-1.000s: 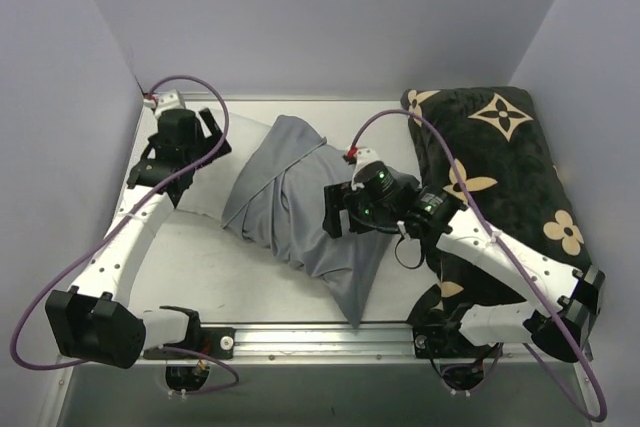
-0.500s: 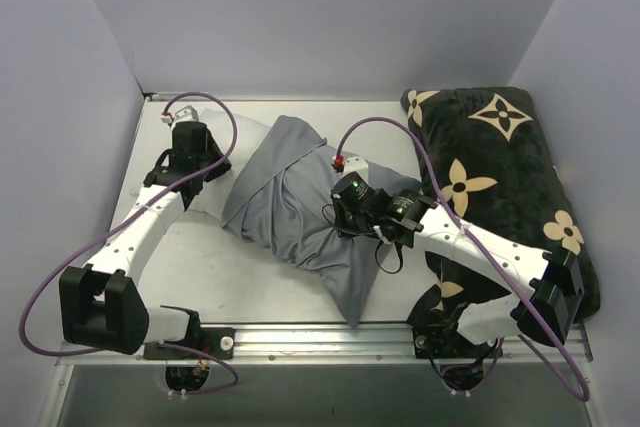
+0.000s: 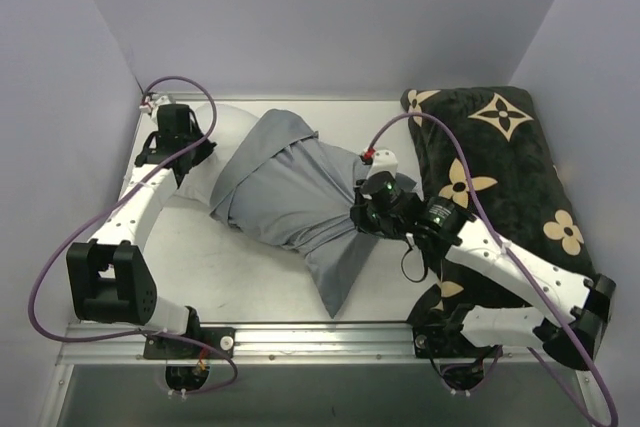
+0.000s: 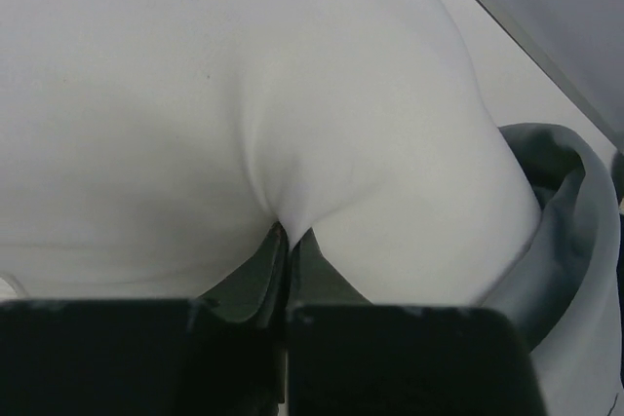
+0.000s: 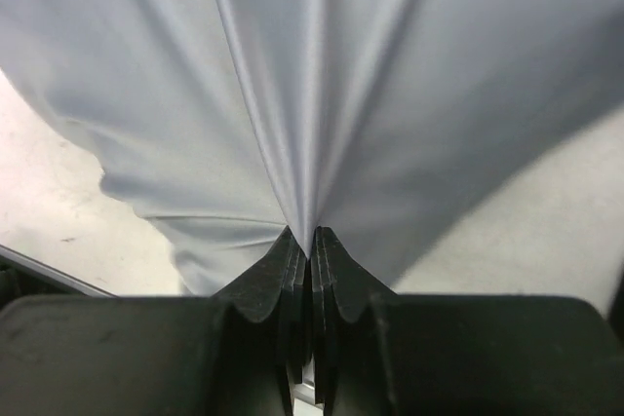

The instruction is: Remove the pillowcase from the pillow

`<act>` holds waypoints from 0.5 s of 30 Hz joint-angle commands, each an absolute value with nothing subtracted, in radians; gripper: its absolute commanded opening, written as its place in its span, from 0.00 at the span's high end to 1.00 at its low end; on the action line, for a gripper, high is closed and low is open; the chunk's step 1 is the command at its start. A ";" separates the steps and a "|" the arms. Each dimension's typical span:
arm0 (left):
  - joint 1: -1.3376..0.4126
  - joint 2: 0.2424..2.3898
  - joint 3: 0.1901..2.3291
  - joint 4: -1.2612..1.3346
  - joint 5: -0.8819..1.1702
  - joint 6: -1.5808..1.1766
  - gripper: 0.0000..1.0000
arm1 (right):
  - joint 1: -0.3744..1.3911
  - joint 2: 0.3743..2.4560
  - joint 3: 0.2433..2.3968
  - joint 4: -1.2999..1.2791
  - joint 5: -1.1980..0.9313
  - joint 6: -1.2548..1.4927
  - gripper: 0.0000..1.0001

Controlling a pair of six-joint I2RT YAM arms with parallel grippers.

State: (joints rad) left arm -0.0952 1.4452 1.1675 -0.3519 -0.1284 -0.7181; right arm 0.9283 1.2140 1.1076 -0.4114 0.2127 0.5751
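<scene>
The left jaws are seen clenched on a pinched fold of the pillow [image 4: 244,75], the white fabric being drawn into a crease where the two black fingers meet. The right jaws are likewise clenched, on a pleat of the pillowcase [image 5: 322,75], from which tight folds fan outward.

In the overhead view the pillowcase [image 3: 300,192] is laid diagonally across the middle of the counter [image 3: 230,277] and is wrapped around most of the pillow. Only the far left end of the pillow [image 3: 222,125] is bared, and it is there that the left jaws are closed. The open mouth of the blue-grey sleeve is seen bunched beside that white end in the left wrist view. A slack, flattened tail of the pillowcase is stretched toward the near edge of the counter. The right jaws are fastened on its right side, just above that tail.

A black cushion [image 3: 500,167] is placed along the right of the counter, under the right arm [image 3: 520,262]. It is printed with beige flower and four-pointed star motifs; no lettering can be read on it.
</scene>
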 commanded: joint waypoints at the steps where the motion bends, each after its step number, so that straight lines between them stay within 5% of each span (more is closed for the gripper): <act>1: -0.008 1.489 1.242 -0.351 -0.291 -0.689 1.00 | 0.896 1.105 1.068 -0.555 0.287 0.571 0.99; 15: 0.104 1.555 1.276 -0.359 -0.272 -0.652 1.00 | 0.765 0.809 1.113 -0.709 0.288 0.575 1.00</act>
